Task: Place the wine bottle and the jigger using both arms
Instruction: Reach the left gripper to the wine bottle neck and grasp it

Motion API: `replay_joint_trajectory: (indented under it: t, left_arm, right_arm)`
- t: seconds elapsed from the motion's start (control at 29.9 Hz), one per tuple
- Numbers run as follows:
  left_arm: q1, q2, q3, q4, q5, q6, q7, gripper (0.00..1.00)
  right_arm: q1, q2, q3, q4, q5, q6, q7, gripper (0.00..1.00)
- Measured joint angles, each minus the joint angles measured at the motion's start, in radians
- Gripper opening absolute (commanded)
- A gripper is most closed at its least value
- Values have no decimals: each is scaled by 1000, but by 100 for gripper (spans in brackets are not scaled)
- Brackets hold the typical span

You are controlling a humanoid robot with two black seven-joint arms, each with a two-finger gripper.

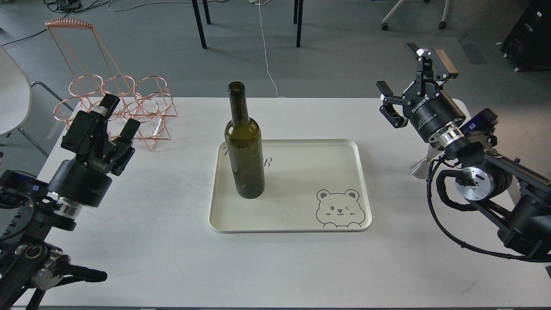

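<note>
A white bench (172, 258) fills the frame; grey floor with chair legs and cables lies above. The bottle (244, 146) stands upright on the tray (301, 228), centre. The jigger (424, 165) sits at right, half hidden. Left claw (116, 116) and right claw (411, 82) gape empty.

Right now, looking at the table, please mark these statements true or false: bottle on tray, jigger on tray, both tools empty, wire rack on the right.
1. The wine bottle stands upright on the tray. True.
2. The jigger is on the tray. False: it is on the table, right of the tray, partly hidden by the right arm.
3. The left tool and right tool hold nothing. True.
4. The copper wire rack is at the right. False: far left.
</note>
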Motion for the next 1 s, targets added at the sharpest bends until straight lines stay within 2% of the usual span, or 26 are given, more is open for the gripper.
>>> replay_joint_trajectory:
  t: [0.1,0.33,0.44,0.57,0.84,1.0]
  left_arm:
    - [12,47,0,-33,184,0,-1,98]
    - [-6,200,-4,-117,616,1,-1,98]
    - [-81,246,6,-125,751,1,-1,98]
    - [-207,266,86,-126,847,1,-1,98]
    - [-466,274,306,-58,873,-3,-1,98]
    - [-574,264,394,-7,867,-3,-1,98]
  right_arm:
    - [-32,34,22,-59,1,49,0,99]
    - [-60,43,24,-69,-15,60,0,99]
    - [-61,41,23,-69,-25,60,0,99]
    - [-62,40,23,-69,-31,59,0,99]
    - [-62,38,23,-68,-53,57,0,99]
    - [-61,32,23,-66,-54,57,0,99]
